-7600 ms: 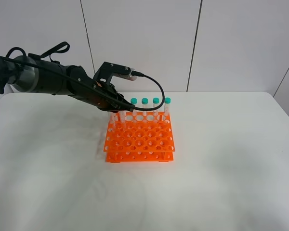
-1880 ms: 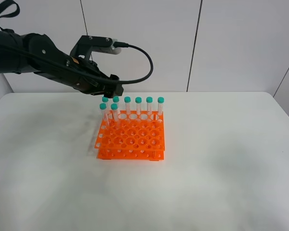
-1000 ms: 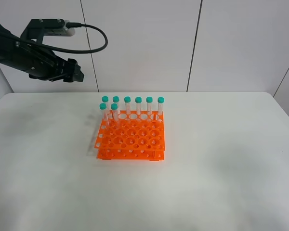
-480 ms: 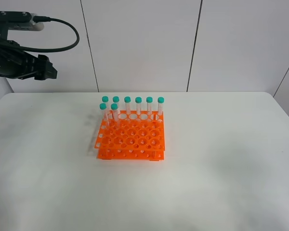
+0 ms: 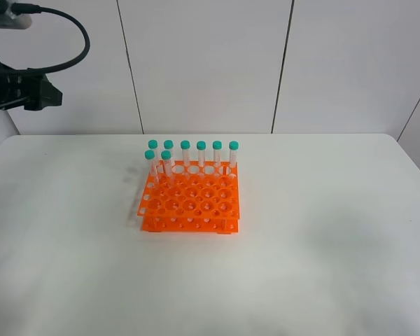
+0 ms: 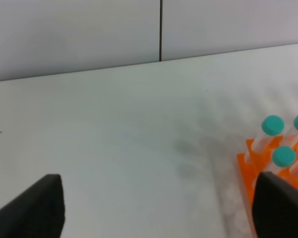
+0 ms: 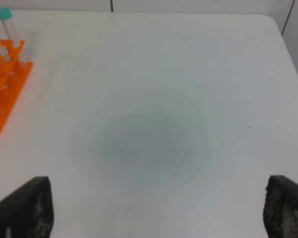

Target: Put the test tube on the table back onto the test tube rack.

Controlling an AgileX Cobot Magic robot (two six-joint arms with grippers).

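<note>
The orange test tube rack (image 5: 190, 201) stands on the white table (image 5: 322, 245), left of centre. Several teal-capped test tubes (image 5: 201, 146) stand upright along its back row and at its back left corner. No test tube lies on the table in any view. My left gripper (image 5: 47, 96) hangs high at the far left, well away from the rack. In the left wrist view it (image 6: 159, 203) is open and empty, with the rack's corner (image 6: 248, 168) and tube caps (image 6: 273, 125) off to one side. My right gripper (image 7: 156, 208) is open over bare table.
White wall panels rise behind the table's far edge. A black cable (image 5: 73, 52) loops above my left arm. In the right wrist view the rack's end (image 7: 5, 84) and one tube (image 7: 4, 14) show, with the table's rounded corner (image 7: 273, 22) beyond.
My left arm has drawn back from the rack's back left corner, rising and moving left to the picture's edge. The rack and its tubes have stayed put over the last second.
</note>
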